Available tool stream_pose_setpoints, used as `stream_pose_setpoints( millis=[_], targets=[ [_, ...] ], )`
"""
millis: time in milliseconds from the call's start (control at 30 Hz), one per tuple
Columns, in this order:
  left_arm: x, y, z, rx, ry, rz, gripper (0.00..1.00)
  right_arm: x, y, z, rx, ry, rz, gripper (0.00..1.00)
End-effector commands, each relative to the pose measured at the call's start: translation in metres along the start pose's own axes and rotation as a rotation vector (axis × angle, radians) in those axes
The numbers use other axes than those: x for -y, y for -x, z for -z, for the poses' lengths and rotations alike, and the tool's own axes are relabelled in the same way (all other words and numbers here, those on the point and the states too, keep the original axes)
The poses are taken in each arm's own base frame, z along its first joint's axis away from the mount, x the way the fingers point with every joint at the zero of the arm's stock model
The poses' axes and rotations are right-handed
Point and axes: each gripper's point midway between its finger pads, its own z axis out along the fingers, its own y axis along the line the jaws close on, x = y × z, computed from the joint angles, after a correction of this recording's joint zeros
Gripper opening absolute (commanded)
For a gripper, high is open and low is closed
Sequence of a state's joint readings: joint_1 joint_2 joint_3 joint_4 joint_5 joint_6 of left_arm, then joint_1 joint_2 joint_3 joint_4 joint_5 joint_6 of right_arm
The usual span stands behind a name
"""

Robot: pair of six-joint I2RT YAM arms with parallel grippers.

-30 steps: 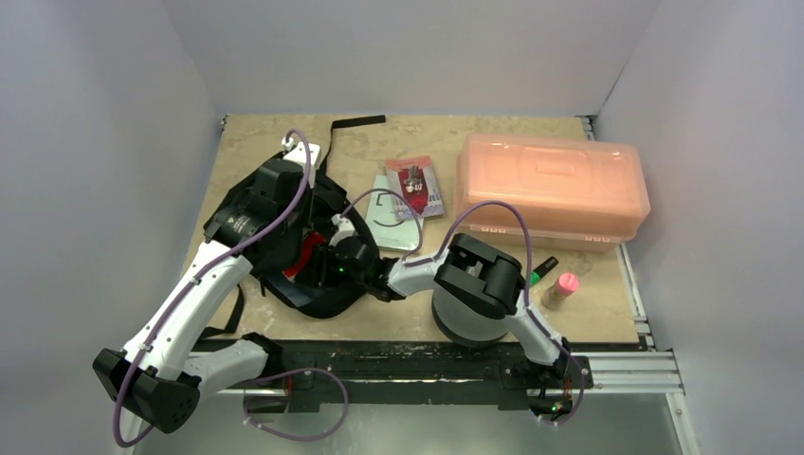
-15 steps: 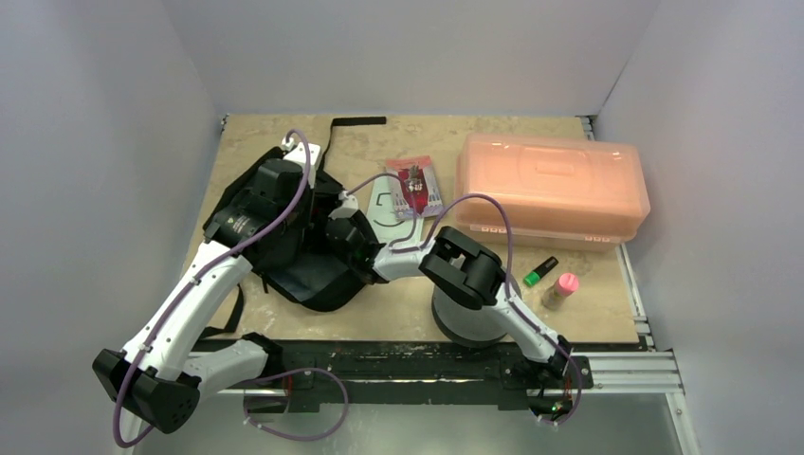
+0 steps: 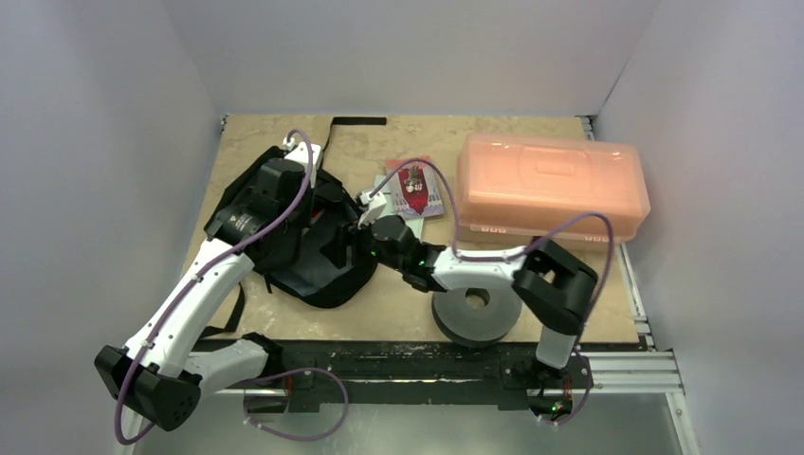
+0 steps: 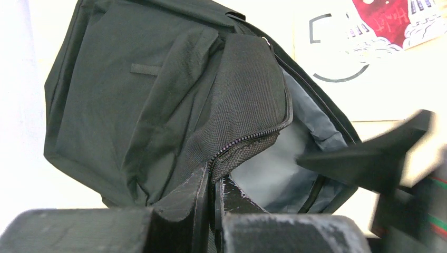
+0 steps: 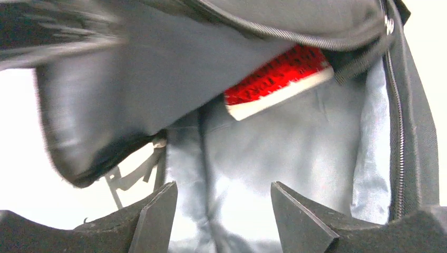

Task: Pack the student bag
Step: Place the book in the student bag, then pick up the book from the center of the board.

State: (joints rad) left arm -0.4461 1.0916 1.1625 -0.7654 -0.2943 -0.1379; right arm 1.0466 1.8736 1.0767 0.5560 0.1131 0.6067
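The student bag [image 3: 313, 275] lies on the left half of the table [image 3: 403, 318], its mouth gaping toward the right. Left gripper [image 4: 213, 178] — jaws pinched together on the bag's zippered edge, holding the flap up. Right gripper [image 5: 222, 187] — fingers spread, nothing between them, at the pale lining below a red-and-white item [image 5: 279, 79] inside. Further right are an orange lidded box [image 3: 550, 190] and a grey spool [image 3: 477, 318].

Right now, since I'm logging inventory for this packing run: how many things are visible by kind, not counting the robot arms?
Black fabric backpack: 1
Translucent orange plastic lidded box: 1
Dark grey round spool: 1
Flat printed pieces: 2 (red-printed packet, white card with a black arc)
Red-and-white item inside the backpack: 1
Total: 6
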Motion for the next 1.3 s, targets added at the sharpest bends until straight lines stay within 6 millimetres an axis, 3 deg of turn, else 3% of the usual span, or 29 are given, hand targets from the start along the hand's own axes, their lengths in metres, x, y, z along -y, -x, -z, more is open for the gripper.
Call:
stream_pose_setpoints(
  millis=[0,67,233,400,533,700,967,1100,1267],
  targets=[
    [-0.013,0.013,0.003,0.051,0.063,0.003,0.00,-0.023,0.028,0.057,-0.035,0.082,0.187,0.73],
    [-0.017,0.013,0.005,0.056,0.081,0.001,0.00,-0.013,0.041,0.074,-0.016,0.024,0.214,0.77],
    [-0.026,0.017,0.014,0.087,0.118,0.022,0.00,0.060,0.081,0.109,0.040,-0.360,0.305,0.85],
    [-0.042,0.017,0.022,0.100,0.204,0.049,0.00,0.124,0.116,0.119,-0.014,-0.591,0.313,0.88],
    [-0.044,0.018,0.026,0.115,0.214,0.059,0.00,0.166,0.132,0.106,-0.086,-0.760,0.316,0.91],
    [-0.024,0.021,0.026,0.128,0.091,0.055,0.00,0.187,0.148,0.069,-0.116,-0.677,0.257,0.98],
    [-0.007,0.020,0.022,0.103,0.004,0.051,0.00,0.228,0.159,0.007,-0.160,-0.730,0.286,0.99],
    [-0.004,0.021,0.023,0.106,-0.012,0.053,0.00,0.244,0.164,-0.013,-0.136,-0.781,0.296,0.99],
    [-0.003,0.021,0.024,0.106,-0.024,0.055,0.00,0.264,0.190,-0.029,0.045,-0.913,0.270,0.99]
  ],
)
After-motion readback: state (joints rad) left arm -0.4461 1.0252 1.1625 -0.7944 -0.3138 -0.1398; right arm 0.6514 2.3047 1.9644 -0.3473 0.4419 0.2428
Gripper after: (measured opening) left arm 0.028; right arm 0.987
